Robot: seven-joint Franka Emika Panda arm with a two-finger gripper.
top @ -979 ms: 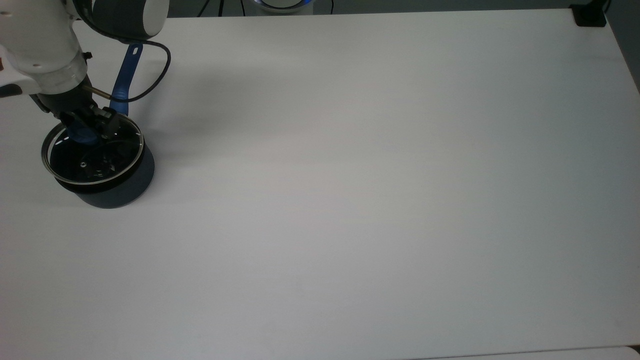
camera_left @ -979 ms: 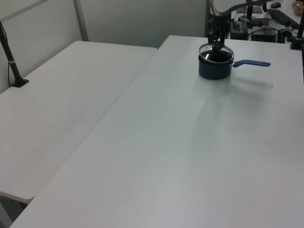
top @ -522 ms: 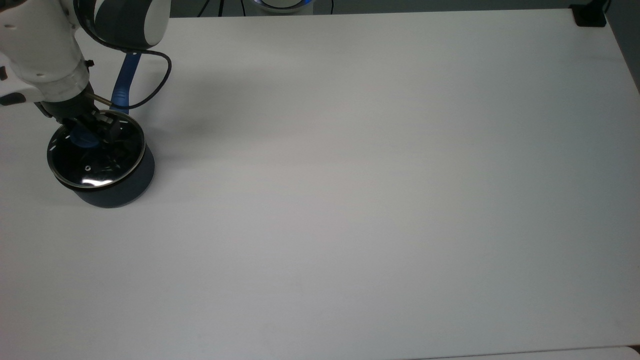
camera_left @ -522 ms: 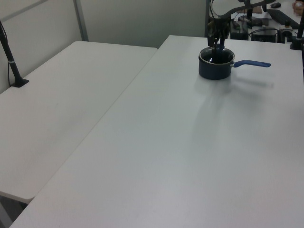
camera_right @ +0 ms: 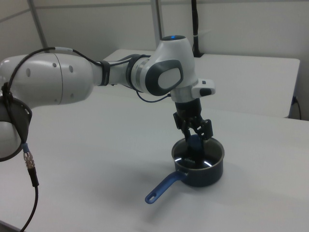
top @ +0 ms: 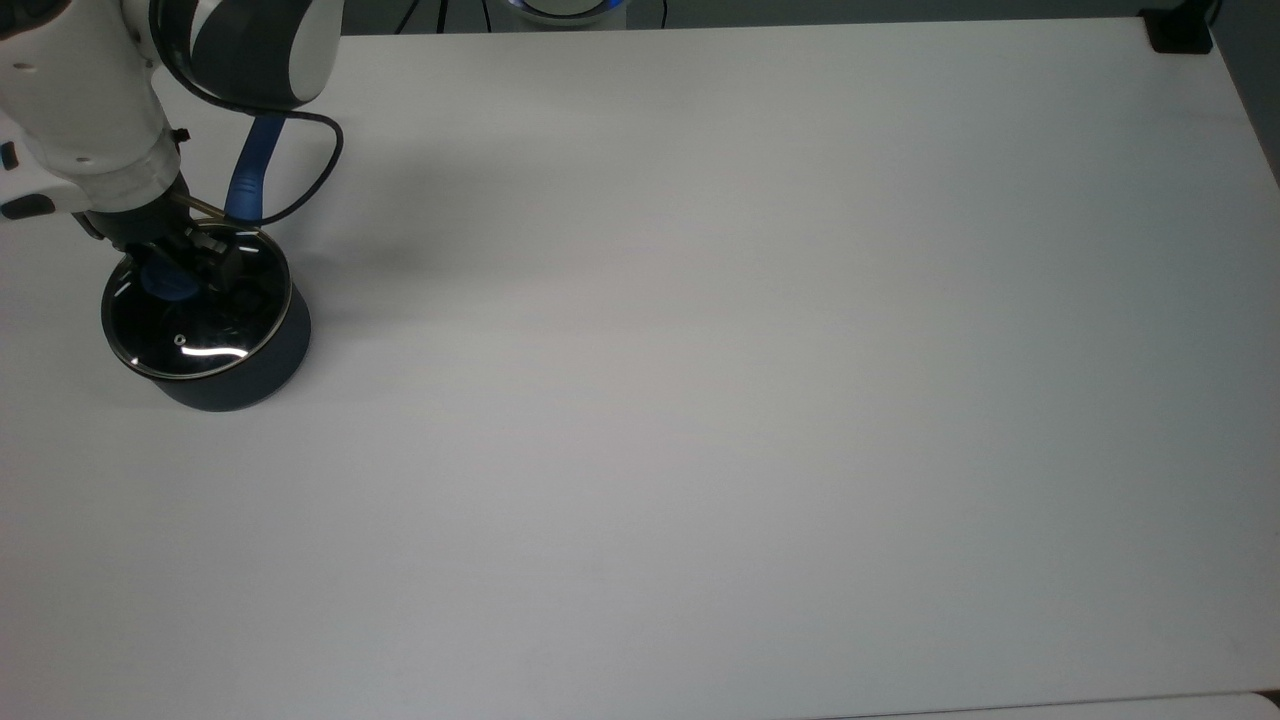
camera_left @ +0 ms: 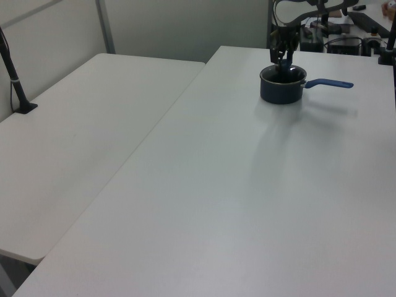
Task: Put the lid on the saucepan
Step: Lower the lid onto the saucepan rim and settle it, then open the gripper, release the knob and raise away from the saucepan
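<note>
Handle: nearest us in the right view, the saucepan's long blue handle (camera_right: 165,187) runs out toward the right view's lower left, its holed end toward us; in the top view it points up, away from the pan and under the arm.
Saucepan (top: 245,375): we see it standing upright on the white table (top: 700,400), at the top view's far left; its dark navy wall shows below the rim.
Lid (top: 200,325): it lies level across the saucepan's mouth, metal rim matching the pan's rim all round as far as we can tell, so we judge it seated, not tilted.
Key relation: the lid's blue knob (top: 168,283) sits directly under the gripper (camera_right: 195,137), so we judge the only way clear is straight up; the handle's long axis lies off to one side and should not be in the path.
Gripper: its two fingers straddle the knob, and in the right view they look slightly parted around it. We cannot tell for certain whether they pinch it or have let go.
Arm (camera_right: 96,77): it reaches in behind the pan from the right view's left, wrist pointing down.
Step, as we judge it: placing is all but done; what is left is to finish releasing and lift off without dragging the lid.
</note>
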